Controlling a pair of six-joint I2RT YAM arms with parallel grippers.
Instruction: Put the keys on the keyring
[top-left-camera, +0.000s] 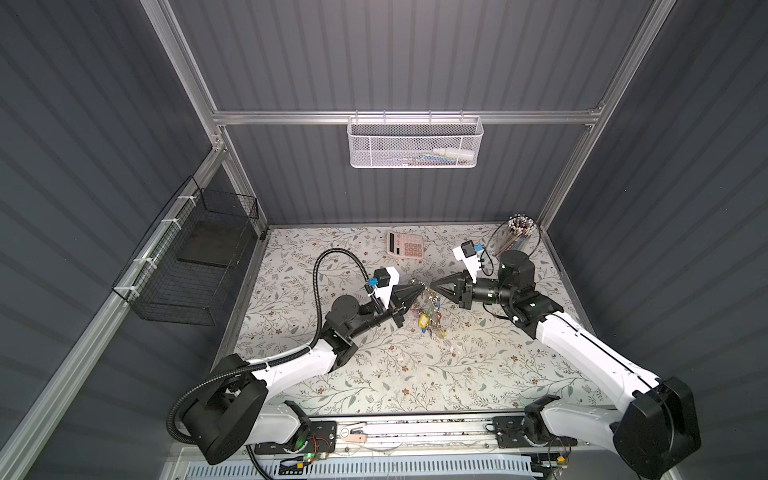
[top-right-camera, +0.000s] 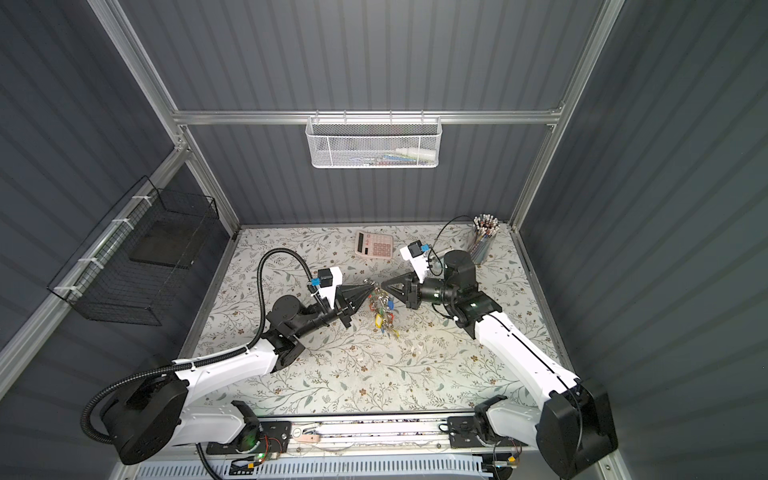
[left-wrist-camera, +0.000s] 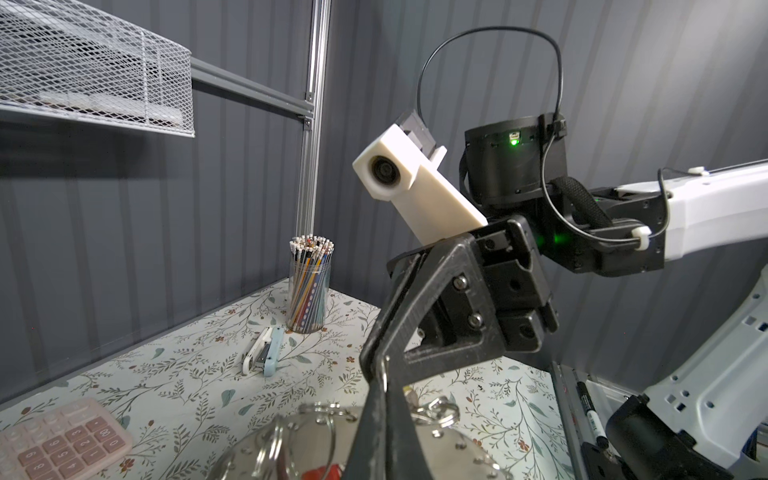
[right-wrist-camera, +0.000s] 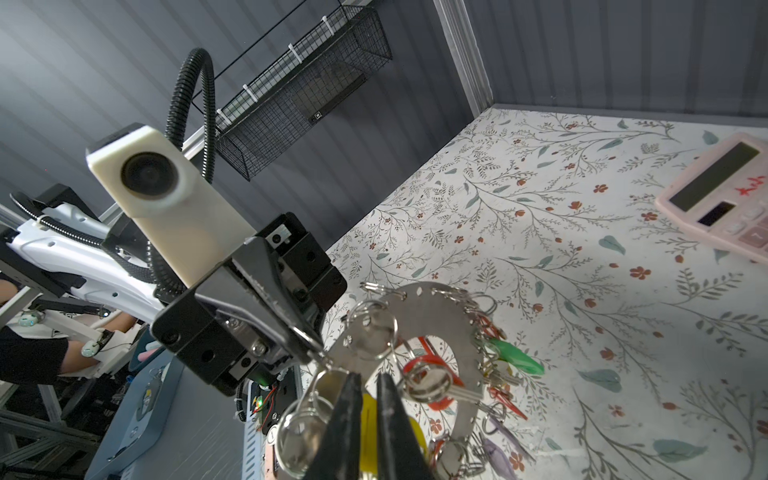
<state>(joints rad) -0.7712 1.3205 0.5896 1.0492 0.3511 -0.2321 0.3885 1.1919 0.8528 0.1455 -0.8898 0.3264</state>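
Note:
In both top views the keyring (top-left-camera: 430, 305) (top-right-camera: 382, 303), a flat silver ring hung with split rings, keys and coloured tags, hangs above the middle of the floral table. My left gripper (top-left-camera: 423, 286) (right-wrist-camera: 311, 345) is shut on a small split ring at the keyring's (right-wrist-camera: 440, 316) rim and holds it up. My right gripper (top-left-camera: 433, 286) (right-wrist-camera: 365, 376) faces it tip to tip, its jaws a little apart with nothing between them. A yellow-tagged key (right-wrist-camera: 370, 424) (top-left-camera: 423, 321) hangs just behind the right fingers; it is on the keyring.
A pink calculator (top-left-camera: 405, 245) lies at the back of the table. A clear cup of pencils (top-left-camera: 517, 232) stands at the back right, a stapler (left-wrist-camera: 264, 351) near it. A white mesh basket (top-left-camera: 415, 143) hangs on the back rail, a black wire basket (top-left-camera: 199, 266) on the left wall.

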